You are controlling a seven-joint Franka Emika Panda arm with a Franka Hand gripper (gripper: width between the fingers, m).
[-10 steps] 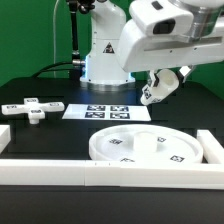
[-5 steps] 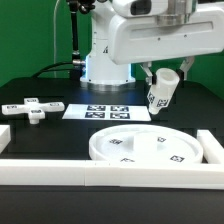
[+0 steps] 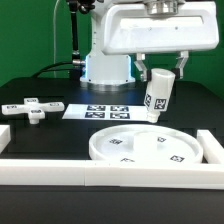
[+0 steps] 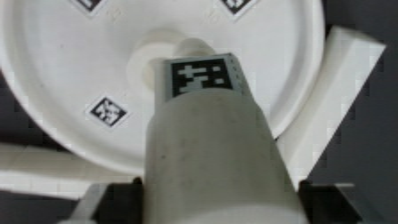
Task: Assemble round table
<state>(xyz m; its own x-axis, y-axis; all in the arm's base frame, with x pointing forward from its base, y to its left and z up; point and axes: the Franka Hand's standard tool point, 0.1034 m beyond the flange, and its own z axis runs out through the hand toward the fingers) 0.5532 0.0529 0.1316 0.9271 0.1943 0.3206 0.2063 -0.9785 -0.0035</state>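
My gripper (image 3: 160,72) is shut on the white cylinder leg (image 3: 157,96) and holds it nearly upright in the air, just behind the large rimmed round disc (image 3: 150,146). In the wrist view the leg (image 4: 210,130) runs out from between my black fingers (image 4: 118,200), its tagged end over the hub at the middle of the disc (image 4: 107,60). The small cross-shaped foot (image 3: 32,107) lies on the black table at the exterior view's left, apart from the gripper.
The marker board (image 3: 105,111) lies flat behind the disc. Long white border rails run along the front (image 3: 100,177) and at the exterior view's right (image 3: 212,150). The robot base (image 3: 106,62) stands at the back.
The gripper has swung the leg from tilted to nearly upright and shifted slightly toward the exterior view's left, above the disc's far side. The disc and foot have not moved.
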